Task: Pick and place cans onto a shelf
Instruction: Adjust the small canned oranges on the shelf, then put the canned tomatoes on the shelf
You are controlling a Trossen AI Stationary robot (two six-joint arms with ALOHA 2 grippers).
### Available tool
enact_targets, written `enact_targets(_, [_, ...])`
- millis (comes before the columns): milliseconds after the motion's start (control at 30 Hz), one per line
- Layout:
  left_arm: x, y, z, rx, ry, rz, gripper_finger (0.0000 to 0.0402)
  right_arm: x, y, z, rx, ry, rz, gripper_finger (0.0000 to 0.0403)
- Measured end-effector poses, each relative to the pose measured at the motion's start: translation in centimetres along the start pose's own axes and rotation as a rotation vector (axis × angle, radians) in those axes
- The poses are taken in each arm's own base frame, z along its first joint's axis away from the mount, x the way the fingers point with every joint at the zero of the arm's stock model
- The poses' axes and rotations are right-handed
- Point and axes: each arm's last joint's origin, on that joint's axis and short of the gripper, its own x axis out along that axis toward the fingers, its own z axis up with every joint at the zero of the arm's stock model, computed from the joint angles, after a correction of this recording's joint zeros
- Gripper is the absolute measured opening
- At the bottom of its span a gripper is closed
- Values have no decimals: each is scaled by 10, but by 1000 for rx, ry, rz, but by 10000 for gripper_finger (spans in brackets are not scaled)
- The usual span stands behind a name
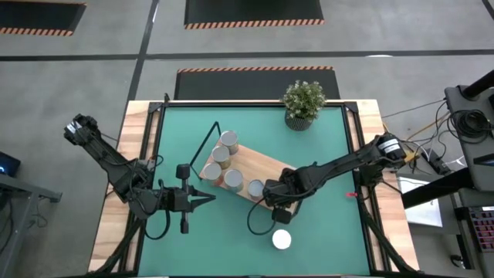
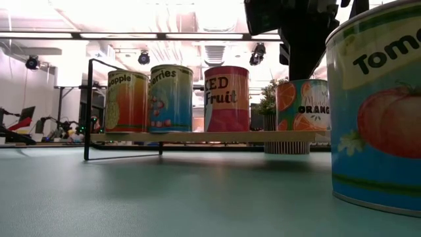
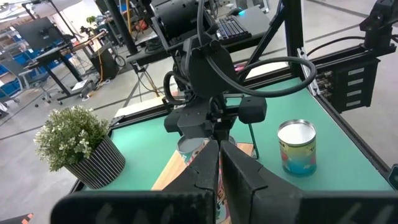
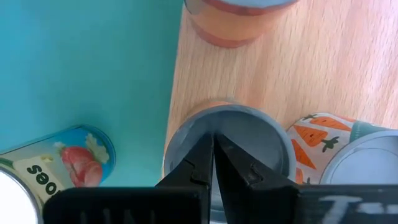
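The shelf (image 1: 248,171), a pale wood board with black wire end loops, carries seven cans (image 2: 170,99) whose labels partly read "apple", "erries", "ED Fruit" and "ORANGE". An eighth can (image 1: 282,239) stands on the green mat just off the shelf's near end (label "Tom…" with a tomato picture). The right gripper (image 4: 213,158), fingers pressed together and holding nothing, hovers over a grey-topped can at the shelf's end. The left gripper (image 1: 207,198) waits beside the shelf, fingers together, empty.
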Motion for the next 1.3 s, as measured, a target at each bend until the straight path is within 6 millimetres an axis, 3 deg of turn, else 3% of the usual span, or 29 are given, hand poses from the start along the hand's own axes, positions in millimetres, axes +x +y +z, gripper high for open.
enact_targets(700, [0, 0, -1, -7, 4, 0, 0, -7, 2, 3, -18, -19, 5, 9])
enact_targets(1300, [0, 0, 0, -12, 3, 0, 0, -26, 1, 2, -20, -69, -5, 9])
